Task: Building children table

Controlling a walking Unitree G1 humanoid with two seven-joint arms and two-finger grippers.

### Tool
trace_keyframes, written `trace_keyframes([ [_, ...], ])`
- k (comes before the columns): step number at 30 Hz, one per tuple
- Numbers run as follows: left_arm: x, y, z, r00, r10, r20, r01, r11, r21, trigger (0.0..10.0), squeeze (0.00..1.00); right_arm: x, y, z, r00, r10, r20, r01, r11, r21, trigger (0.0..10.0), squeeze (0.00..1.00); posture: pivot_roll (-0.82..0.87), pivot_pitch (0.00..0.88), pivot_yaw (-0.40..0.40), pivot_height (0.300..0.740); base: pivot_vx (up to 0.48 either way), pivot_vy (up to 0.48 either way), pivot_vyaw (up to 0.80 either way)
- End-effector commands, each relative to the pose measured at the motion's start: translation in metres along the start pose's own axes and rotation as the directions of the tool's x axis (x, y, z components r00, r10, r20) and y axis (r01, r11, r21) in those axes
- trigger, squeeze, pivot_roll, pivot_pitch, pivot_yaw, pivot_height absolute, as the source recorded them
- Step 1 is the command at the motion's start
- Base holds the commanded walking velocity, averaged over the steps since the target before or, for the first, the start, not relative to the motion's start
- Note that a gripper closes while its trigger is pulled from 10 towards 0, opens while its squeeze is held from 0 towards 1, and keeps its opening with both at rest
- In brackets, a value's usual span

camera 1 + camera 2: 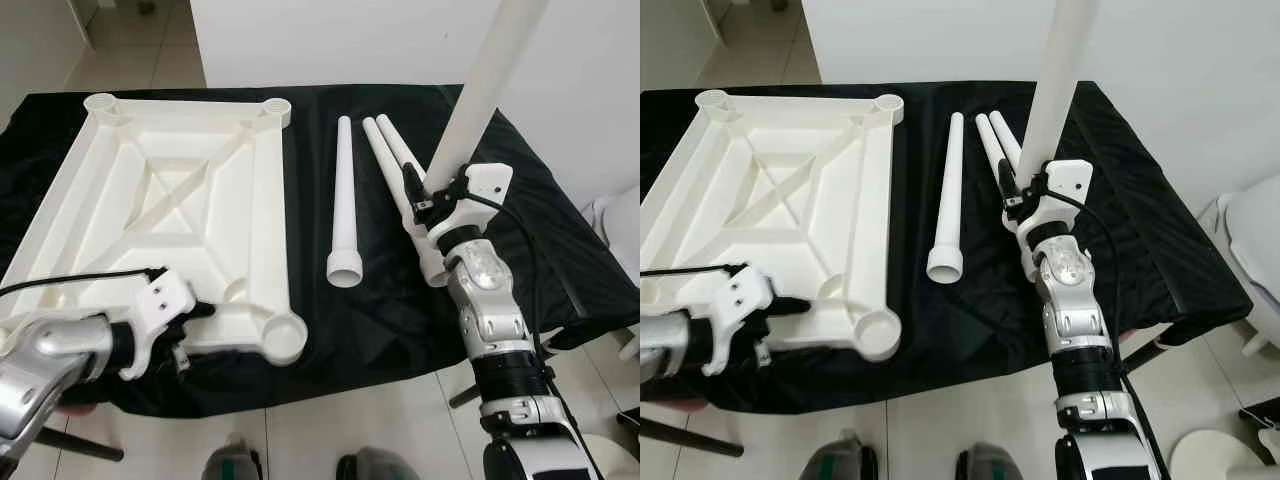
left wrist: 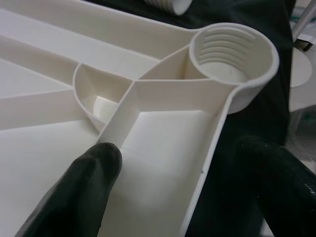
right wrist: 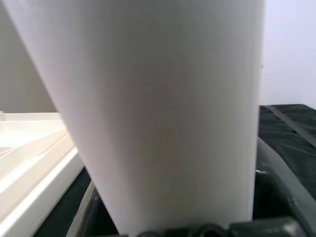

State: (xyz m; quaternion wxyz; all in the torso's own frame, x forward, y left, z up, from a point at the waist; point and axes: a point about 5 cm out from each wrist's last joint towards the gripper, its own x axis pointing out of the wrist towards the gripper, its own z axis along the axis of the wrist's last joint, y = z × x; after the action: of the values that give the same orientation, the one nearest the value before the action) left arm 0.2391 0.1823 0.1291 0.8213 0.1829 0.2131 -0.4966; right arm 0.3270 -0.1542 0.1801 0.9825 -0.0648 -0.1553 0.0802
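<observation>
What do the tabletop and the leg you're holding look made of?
Tabletop: likely moulded white plastic, judging by its ribbed underside and threaded corner sockets. Held leg in the right gripper: smooth, matte white, probably plastic too.

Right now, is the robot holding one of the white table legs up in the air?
Yes, the right gripper is shut on a white leg that stands upright above the black cloth.

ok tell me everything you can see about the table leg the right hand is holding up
The held leg is a plain white tube, plastic by the look of it, smooth and slightly tapered. It stands nearly upright, leaning a little, its top running out of frame. The right hand is clamped on its lower part, above the black cloth, beside three more legs lying flat. Its lower end is hidden behind the hand.
</observation>
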Motion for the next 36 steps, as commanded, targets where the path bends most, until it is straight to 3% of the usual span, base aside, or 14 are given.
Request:
trace_keyframes([
  [1, 0.001, 0.003, -0.004, 1.000, 0.012, -0.027, -0.011, 1.000, 0.013, 10.0, 0.00, 0.001, -0.002, 0.005, 1.000, -0.007, 0.017, 0.008, 1.000, -0.006, 10.0, 0.00, -0.02, 0.013, -0.004, 0.740, 0.000, 0.000, 0.00],
  [10, 0.040, 0.023, 0.018, 0.997, 0.050, 0.062, -0.052, 0.998, 0.032, 10.0, 0.00, -0.002, -0.003, 0.005, 0.999, -0.037, 0.020, 0.038, 0.999, -0.002, 10.0, 0.00, -0.05, 0.010, 0.024, 0.740, 0.000, 0.000, 0.00],
  [19, 0.065, 0.024, 0.032, 0.992, 0.037, 0.119, -0.041, 0.999, 0.035, 10.0, 0.00, -0.001, 0.001, 0.005, 0.999, -0.043, 0.021, 0.043, 0.999, 0.023, 10.0, 0.00, -0.06, 0.009, 0.028, 0.740, 0.000, 0.000, 0.00],
  [24, 0.077, 0.022, 0.040, 0.988, 0.022, 0.155, -0.027, 0.999, 0.034, 10.0, 0.00, 0.004, 0.002, 0.007, 0.999, -0.043, 0.023, 0.043, 0.998, 0.037, 10.0, 0.00, -0.05, 0.005, 0.017, 0.740, 0.000, 0.000, 0.00],
  [28, 0.091, 0.011, 0.044, 0.981, -0.039, 0.191, 0.033, 0.999, 0.033, 10.0, 0.00, 0.008, 0.006, 0.009, 0.999, -0.038, 0.031, 0.037, 0.998, 0.042, 10.0, 0.00, -0.06, 0.000, 0.002, 0.740, 0.000, 0.000, 0.00],
  [36, 0.105, -0.001, 0.049, 0.973, -0.078, 0.219, 0.073, 0.997, 0.030, 10.0, 0.00, 0.011, 0.008, 0.011, 0.999, -0.029, 0.036, 0.027, 0.998, 0.048, 10.0, 0.00, -0.07, 0.000, -0.010, 0.740, 0.000, 0.000, 0.00],
])
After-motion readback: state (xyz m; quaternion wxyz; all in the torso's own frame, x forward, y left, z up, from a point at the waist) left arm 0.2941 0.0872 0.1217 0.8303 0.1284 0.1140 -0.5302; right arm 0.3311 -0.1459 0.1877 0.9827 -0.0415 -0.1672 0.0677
